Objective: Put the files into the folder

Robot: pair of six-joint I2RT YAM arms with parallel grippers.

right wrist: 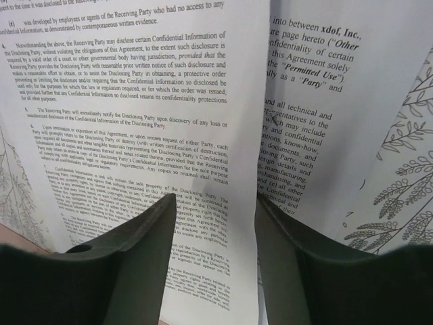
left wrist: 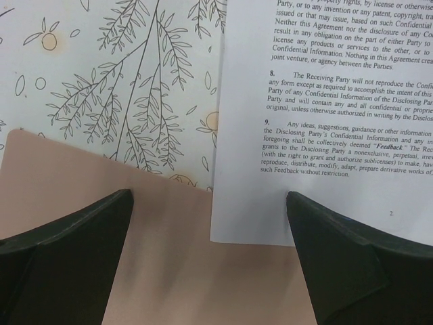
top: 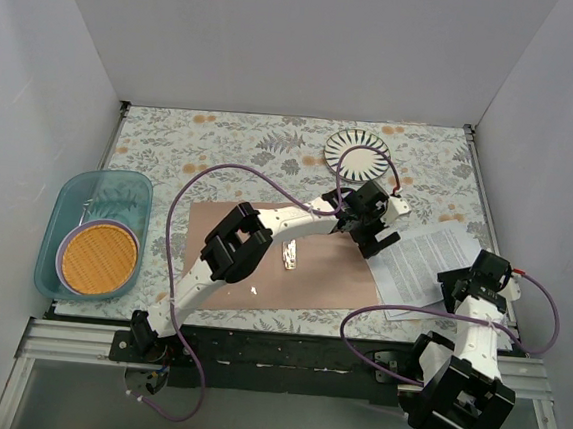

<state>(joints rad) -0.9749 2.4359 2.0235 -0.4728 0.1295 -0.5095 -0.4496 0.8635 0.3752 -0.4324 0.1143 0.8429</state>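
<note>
Dark fingers of my left gripper (left wrist: pixel 208 196) stand spread and empty over the flat brown kraft-cardboard folder (left wrist: pixel 162 257), where one corner of the white printed paper sheets (left wrist: pixel 318 101) overlaps its edge. My right gripper (right wrist: pixel 215 203) is parted too, straddling the top sheet's lifted edge without pinching it. Most of the stack lies on the floral tablecloth (left wrist: pixel 122 101) beside the folder, so I judge the transfer barely begun. Next I need a grip on that lifted edge with my right gripper, then a drag toward the silver metal fastener (top: pixel 289 255).
</note>
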